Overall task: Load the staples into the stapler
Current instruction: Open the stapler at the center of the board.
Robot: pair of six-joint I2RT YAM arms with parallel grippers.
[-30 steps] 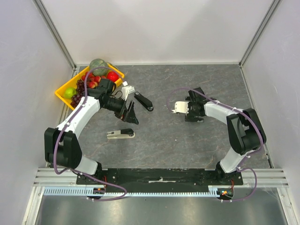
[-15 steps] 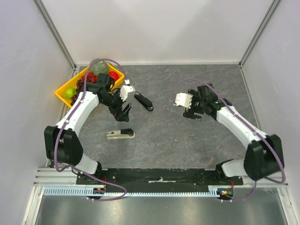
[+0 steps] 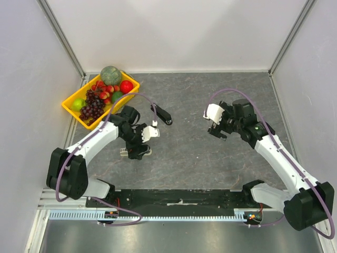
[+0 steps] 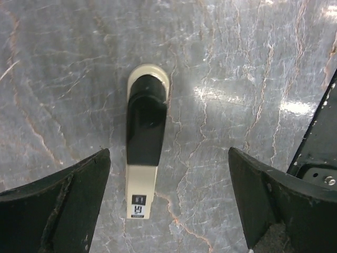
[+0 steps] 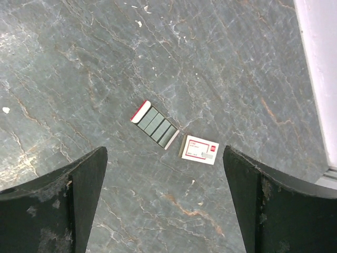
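Observation:
A beige-and-black stapler (image 4: pixel 144 142) lies closed and flat on the grey table, between my left gripper's (image 4: pixel 168 153) open fingers but nearer the left one, and below them. In the top view the left gripper (image 3: pixel 139 146) covers the stapler's (image 3: pixel 125 152) middle. The staples (image 5: pixel 155 125) are grey strips in a small open tray with a red-and-white end. Their white-and-red box sleeve (image 5: pixel 200 149) lies just right of the tray. My right gripper (image 5: pixel 165 150) hangs open and empty high above both. In the top view the right gripper (image 3: pixel 216 125) hides them.
A second, black stapler (image 3: pixel 161 114) lies behind the left gripper. A yellow tray (image 3: pixel 68 107) of fruit stands at the back left corner. White walls enclose the table on three sides.
My left gripper has moved from beside the black stapler toward the near edge and now hangs over the beige stapler. My right arm has stretched out and its gripper has risen.

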